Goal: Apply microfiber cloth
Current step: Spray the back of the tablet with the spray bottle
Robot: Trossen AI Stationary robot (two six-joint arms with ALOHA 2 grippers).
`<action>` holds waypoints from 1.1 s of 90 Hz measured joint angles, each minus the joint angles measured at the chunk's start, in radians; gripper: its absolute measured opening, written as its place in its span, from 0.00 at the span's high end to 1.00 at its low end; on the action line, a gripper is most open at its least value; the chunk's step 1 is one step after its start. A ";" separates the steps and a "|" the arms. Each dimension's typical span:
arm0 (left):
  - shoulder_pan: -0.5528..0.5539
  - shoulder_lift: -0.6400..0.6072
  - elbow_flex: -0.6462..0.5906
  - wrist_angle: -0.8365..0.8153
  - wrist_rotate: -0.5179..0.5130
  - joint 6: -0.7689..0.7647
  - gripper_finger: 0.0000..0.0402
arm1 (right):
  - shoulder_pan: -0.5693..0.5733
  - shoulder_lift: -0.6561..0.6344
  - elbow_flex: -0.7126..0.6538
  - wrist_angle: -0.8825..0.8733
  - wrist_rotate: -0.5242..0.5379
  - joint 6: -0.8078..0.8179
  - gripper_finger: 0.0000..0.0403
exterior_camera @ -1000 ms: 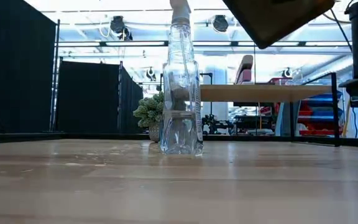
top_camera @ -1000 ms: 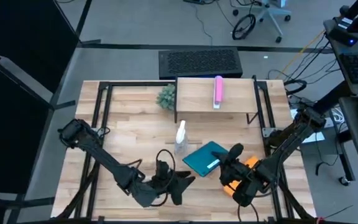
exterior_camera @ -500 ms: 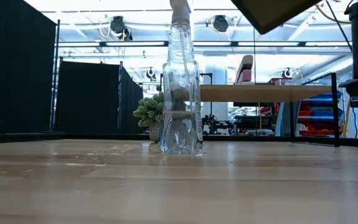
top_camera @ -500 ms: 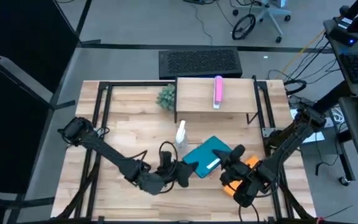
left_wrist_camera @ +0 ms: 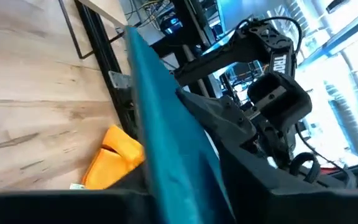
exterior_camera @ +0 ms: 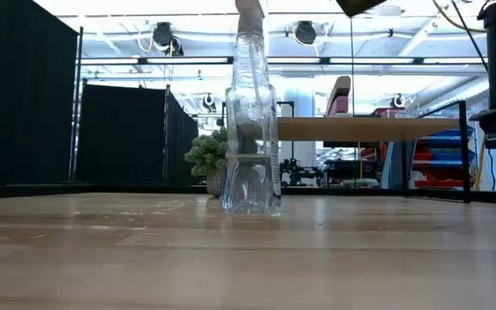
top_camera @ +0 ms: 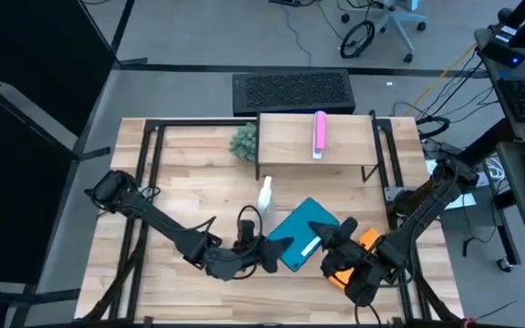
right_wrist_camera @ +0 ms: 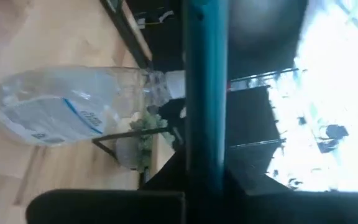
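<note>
- The place is a robotics lab or test workshop, not a home: a pale wooden worktop (top_camera: 199, 191) sits in a black metal frame (top_camera: 149, 182) on a bare grey concrete floor (top_camera: 199, 46).
- Two dark jointed robot arms (top_camera: 153, 219) are mounted at the worktop's left and right edges.
- Loose cables (top_camera: 445, 68) trail over the floor beyond the worktop's far right corner, near a wheeled office chair (top_camera: 386, 23).
- Black curtain partitions (exterior_camera: 119, 133) screen off bays in the low view.
- Round ceiling lights (exterior_camera: 304, 33) and overhead steel beams (exterior_camera: 145, 60) suggest a large industrial hall.
- Red storage bins (exterior_camera: 437, 159) stand on shelves in the background.
</note>
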 joint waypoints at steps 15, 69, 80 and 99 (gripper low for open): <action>-0.029 0.000 0.003 0.001 -0.031 0.034 0.89 | 0.031 0.004 0.000 0.024 0.072 0.034 0.93; -0.180 -0.105 -0.001 0.124 -0.269 0.637 0.94 | 0.247 -0.006 0.000 0.245 0.096 0.328 0.35; -0.231 -0.181 -0.001 0.125 -0.363 0.891 0.96 | 0.262 -0.010 0.000 0.218 0.013 0.593 0.35; -0.269 -0.286 0.000 -0.027 -0.632 1.236 0.98 | 0.135 -0.010 -0.004 0.057 -0.319 0.968 0.36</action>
